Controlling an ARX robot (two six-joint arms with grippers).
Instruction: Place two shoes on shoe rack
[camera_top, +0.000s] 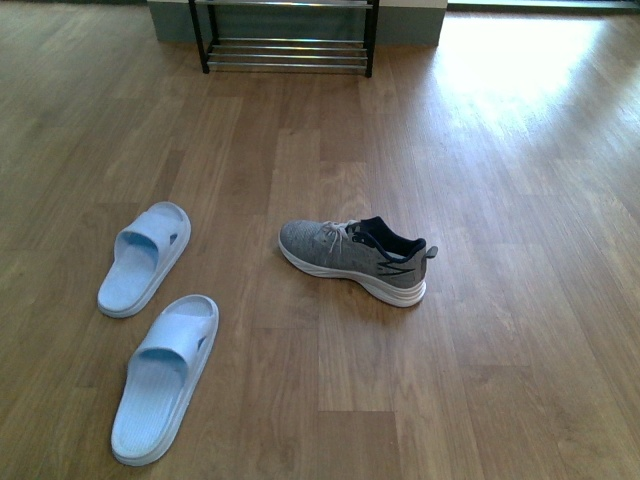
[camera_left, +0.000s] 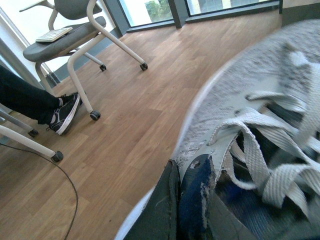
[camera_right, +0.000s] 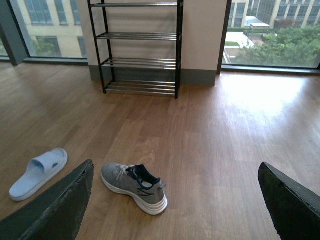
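One grey sneaker (camera_top: 355, 260) with a white sole and navy collar lies on the wood floor in the middle of the front view, and shows again as the sneaker (camera_right: 134, 186) in the right wrist view. A second grey sneaker (camera_left: 260, 115) fills the left wrist view, lifted off the floor, its pale laces loose. My left gripper (camera_left: 177, 200) is shut on its navy collar edge. My right gripper (camera_right: 175, 200) hangs open and empty, high above the floor, well short of the lying sneaker. The shoe rack (camera_right: 140, 47), black with chrome bars, stands against the far wall; only its lowest bars (camera_top: 288, 52) show in front.
Two pale blue slides (camera_top: 145, 257) (camera_top: 165, 375) lie on the floor left of the sneaker. In the left wrist view, wheeled chairs (camera_left: 80, 40), a seated person's foot (camera_left: 62, 112) and a thin cable (camera_left: 70, 185) are off to the side. Windows run along the far wall.
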